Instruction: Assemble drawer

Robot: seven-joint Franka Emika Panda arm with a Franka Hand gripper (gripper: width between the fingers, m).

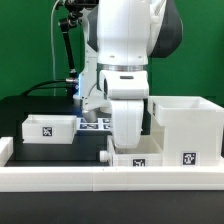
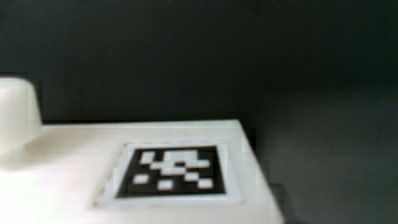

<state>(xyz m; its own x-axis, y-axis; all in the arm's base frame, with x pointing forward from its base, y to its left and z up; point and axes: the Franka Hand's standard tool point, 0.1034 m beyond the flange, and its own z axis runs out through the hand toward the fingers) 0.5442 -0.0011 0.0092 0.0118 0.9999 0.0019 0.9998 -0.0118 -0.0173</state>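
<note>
The tall boxy housing (image 1: 186, 124) stands at the exterior view's right, its open side up. One shallow tray (image 1: 50, 127) lies at the left. A second tray (image 1: 136, 157) with a tag on its front lies at the front middle, next to the housing. My gripper (image 1: 130, 146) hangs straight down right over this second tray, and its fingertips are hidden behind my hand and the tray. The wrist view shows a blurred white part with a tag (image 2: 178, 172) very close. No fingers show there.
The marker board (image 1: 95, 125) lies flat behind my hand, between the left tray and the housing. The low white rail (image 1: 100, 180) runs along the table's front edge. A blurred white rounded shape (image 2: 15, 115) sits at the wrist picture's edge.
</note>
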